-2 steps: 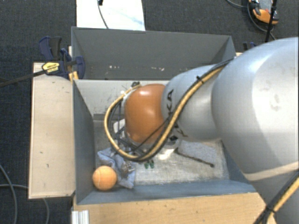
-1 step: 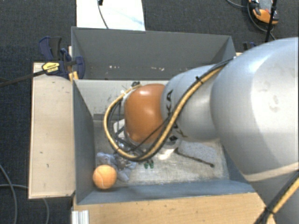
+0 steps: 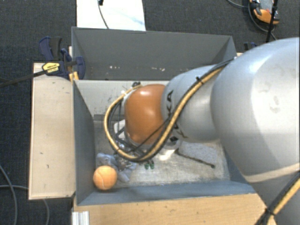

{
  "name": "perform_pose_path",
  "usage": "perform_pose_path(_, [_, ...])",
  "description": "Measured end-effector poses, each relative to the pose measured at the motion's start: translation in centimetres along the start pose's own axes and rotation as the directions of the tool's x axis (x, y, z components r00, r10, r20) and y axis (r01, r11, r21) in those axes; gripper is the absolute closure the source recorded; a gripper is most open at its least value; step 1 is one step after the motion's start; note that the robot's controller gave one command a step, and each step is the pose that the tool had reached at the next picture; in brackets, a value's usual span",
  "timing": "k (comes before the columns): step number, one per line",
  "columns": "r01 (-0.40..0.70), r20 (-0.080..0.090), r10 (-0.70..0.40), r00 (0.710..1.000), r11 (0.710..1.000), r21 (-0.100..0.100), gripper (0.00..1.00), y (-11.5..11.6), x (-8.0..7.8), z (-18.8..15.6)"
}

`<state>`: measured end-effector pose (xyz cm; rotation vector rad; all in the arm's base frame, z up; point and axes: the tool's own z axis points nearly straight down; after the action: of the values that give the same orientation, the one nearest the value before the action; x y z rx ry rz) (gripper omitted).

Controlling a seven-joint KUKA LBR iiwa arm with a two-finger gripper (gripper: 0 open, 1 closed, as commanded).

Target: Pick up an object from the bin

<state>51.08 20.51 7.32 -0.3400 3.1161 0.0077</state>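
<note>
Light is even and soft, coming from overhead w/ no hard-edged shadows anywhere; the bin (image 3: 84, 139) is moderately bright inside, its left wall and far wall evenly lit. The arm's grey casing (image 3: 253, 121), over the bin's right side, carries a broad pale sheen along its top and darkens toward its underside; the orange cover (image 3: 145, 111), above the bin's middle, shows a dull soft highlight on its upper curve, no sharp glare. Bin floor beneath cover and casing sits in diffuse shadow, darkest directly under the cover. The orange ball (image 3: 105, 177) in the bin's near-left corner is lit from above, w/ a faint shadow at its base. White sheet (image 3: 122, 6) beyond the bin's far rim is the brightest patch, approx. washed out; dark carpet (image 3: 37, 18) around the bin reads dim.
</note>
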Motion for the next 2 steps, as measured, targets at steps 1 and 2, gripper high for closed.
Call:
perform_pose_path(1, [-0.009,-0.014,0.009,1.000,1.000,0.004,1.00,0.1,-0.3,-3.7])
perform_pose_path(2, [0.294,-0.004,-0.294,0.956,0.956,0.002,1.00,0.6,1.0,-20.8])
